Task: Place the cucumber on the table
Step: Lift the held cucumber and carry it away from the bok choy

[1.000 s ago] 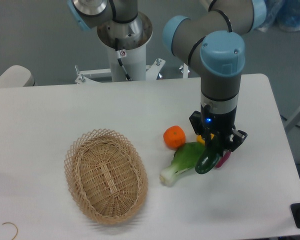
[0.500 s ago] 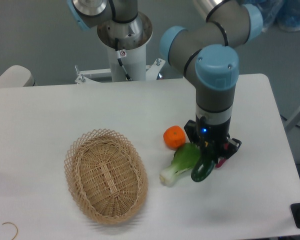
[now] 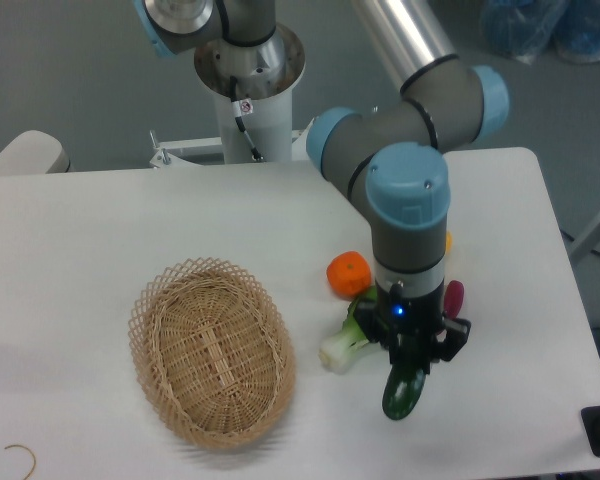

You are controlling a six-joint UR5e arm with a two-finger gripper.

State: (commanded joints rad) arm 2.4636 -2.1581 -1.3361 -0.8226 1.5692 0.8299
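The dark green cucumber (image 3: 404,389) hangs nose-down from my gripper (image 3: 412,362), which is shut on its upper end. Its lower tip is over the white table (image 3: 100,230) near the front edge, and I cannot tell how high it is or whether it touches. My arm stands directly above it and hides the top of the cucumber.
Just left of the gripper lies a light green leafy vegetable (image 3: 345,340) with a white stalk. An orange fruit (image 3: 348,274) is behind it. A small magenta piece (image 3: 453,297) and a yellow item (image 3: 447,241) peek out right of the arm. An oval wicker basket (image 3: 212,350) sits at the front left.
My gripper has carried the cucumber toward the front of the table and slightly left, away from the other vegetables. The magenta piece, partly hidden behind the gripper before, now shows more.
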